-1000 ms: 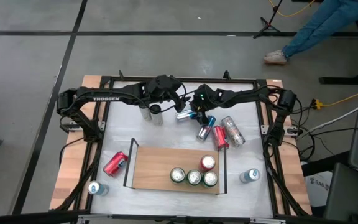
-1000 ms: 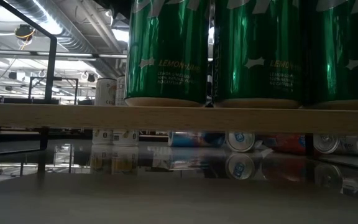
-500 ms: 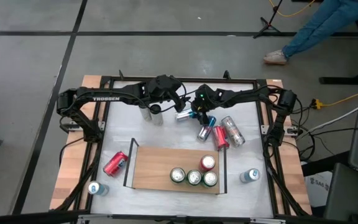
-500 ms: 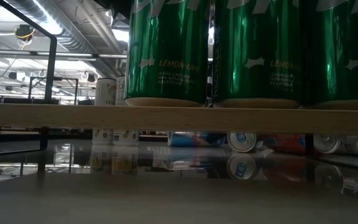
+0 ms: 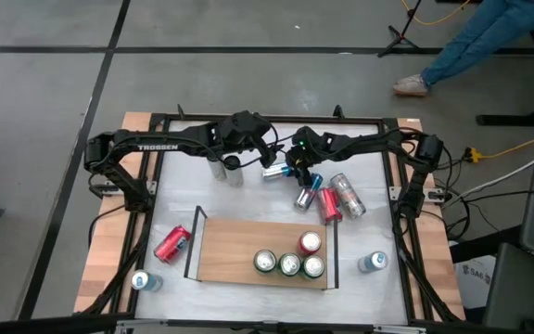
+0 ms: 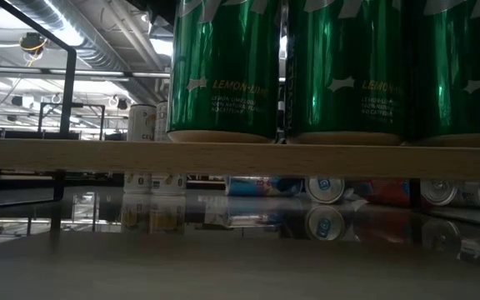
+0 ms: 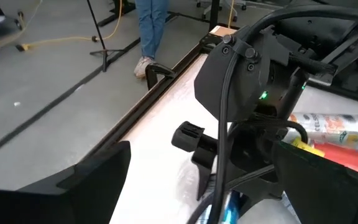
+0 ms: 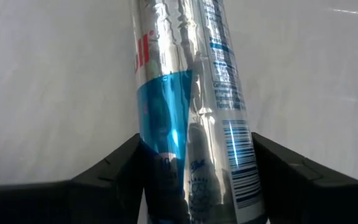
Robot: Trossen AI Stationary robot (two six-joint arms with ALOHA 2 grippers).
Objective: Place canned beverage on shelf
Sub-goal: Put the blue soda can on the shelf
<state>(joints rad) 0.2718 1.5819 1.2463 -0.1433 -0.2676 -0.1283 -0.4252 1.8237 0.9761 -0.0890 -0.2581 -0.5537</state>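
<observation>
A blue and silver can lies on its side on the white table behind the shelf; the right wrist view shows it between my right gripper's fingers. The wooden shelf carries three upright green cans and one red can. In the low view the green cans stand on its board. My left gripper hovers open, just left of the right gripper and above two standing white cans. My right gripper pinches the can's round sides at its blue end between its two fingers. The fingers come slanting down from the table's right, and the can runs on ahead along them. The can lies on the table.
Lying loose behind the shelf, right of the gripper, are another blue can, a red can and a silver can. A red can lies left of the shelf. Single upright cans stand at the near left and near right.
My right gripper's fingers have drawn in on the lying blue and silver can. The can stays on the table, and neither arm has shifted place.
</observation>
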